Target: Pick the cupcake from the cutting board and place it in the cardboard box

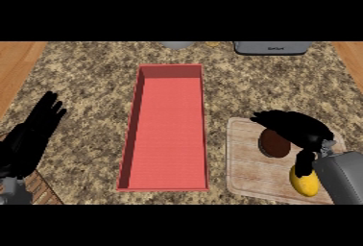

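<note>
A cupcake (pixel 273 144) with a dark brown top sits on the pale wooden cutting board (pixel 248 168) at the lower right. My right hand (pixel 297 126) hovers over it with fingers curved above its far side; I cannot tell if they touch it. A long red box (pixel 169 129) with low walls lies open in the middle of the counter, left of the board. At the left edge my left hand (pixel 32 137) rests open, fingers pointing up, well away from the box.
A yellow fruit (pixel 303 181) lies on the board beside my right forearm. A grey appliance (pixel 272 47) and a grey round object (pixel 177 45) stand at the counter's far edge. Wooden floor shows on both sides of the counter.
</note>
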`<state>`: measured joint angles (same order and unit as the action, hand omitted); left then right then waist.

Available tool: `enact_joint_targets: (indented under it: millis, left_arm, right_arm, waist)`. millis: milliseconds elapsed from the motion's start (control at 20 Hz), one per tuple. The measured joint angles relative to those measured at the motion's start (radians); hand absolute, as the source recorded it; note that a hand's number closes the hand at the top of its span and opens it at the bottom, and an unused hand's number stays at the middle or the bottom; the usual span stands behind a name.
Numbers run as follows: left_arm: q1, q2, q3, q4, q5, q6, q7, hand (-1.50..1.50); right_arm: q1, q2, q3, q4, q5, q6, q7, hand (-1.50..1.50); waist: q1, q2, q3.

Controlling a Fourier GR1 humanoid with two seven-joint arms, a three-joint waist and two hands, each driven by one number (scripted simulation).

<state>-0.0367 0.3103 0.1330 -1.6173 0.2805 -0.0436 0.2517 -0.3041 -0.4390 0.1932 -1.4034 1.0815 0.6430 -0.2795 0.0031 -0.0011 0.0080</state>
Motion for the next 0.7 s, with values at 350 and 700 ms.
enact_joint_targets:
  millis: [350,700]
  left_arm:
    - [0.005,-0.002,-0.004,-0.002,-0.014,-0.003,-0.013,0.00]
    - [0.003,-0.005,-0.003,-0.022,-0.004,0.005,0.020,0.00]
  right_arm:
    - [-0.008,0.043,-0.002,0.087,0.054,-0.064,-0.017,-1.50]
    - [-0.012,0.059,-0.020,0.147,0.072,-0.140,-0.085,1.50]
  waist:
    - [-0.001,0.002,0.000]
    - [0.000,0.002,0.000]
